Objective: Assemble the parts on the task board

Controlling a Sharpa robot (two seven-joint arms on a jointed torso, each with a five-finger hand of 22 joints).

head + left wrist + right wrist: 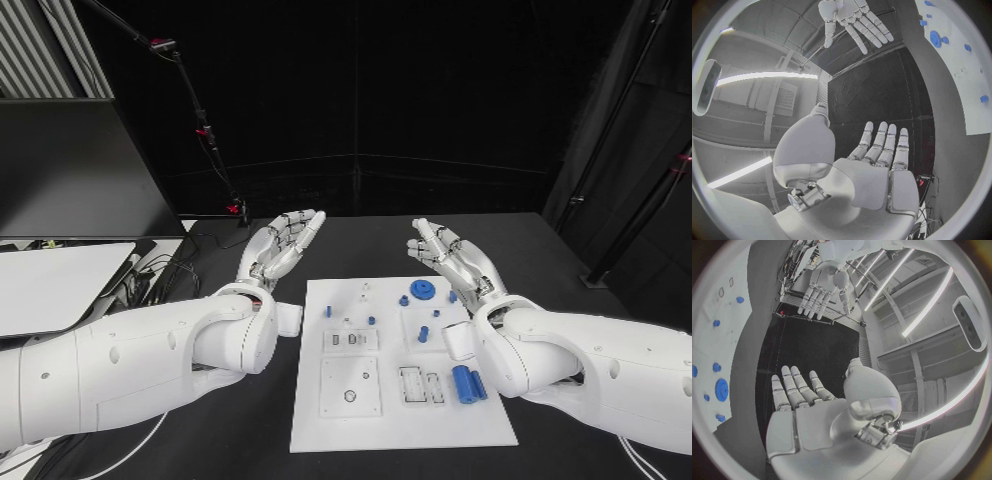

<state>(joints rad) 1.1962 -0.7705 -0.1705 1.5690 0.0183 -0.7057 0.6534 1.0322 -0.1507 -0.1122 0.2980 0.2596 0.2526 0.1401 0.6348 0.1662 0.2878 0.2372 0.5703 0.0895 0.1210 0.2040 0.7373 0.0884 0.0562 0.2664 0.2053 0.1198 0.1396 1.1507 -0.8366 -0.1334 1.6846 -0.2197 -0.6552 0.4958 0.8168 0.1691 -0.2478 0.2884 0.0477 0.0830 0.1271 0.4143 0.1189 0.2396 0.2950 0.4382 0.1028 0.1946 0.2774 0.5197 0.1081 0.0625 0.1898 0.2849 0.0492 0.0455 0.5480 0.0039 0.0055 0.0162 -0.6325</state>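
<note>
Head view: task board (397, 420) lies between left hand (281, 245) and right hand (454, 255), both spread, empty.

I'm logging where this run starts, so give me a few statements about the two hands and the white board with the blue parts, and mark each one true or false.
1. The left hand holds a blue part. False: it holds nothing, its fingers spread above the black table.
2. The right hand is open and holds nothing. True.
3. The round blue gear-like disc sits at the far end of the white rectangular task board, near the right hand. True.
4. The two blue cylinders lie off the board on the table. False: they lie on the board, by its right edge.
</note>
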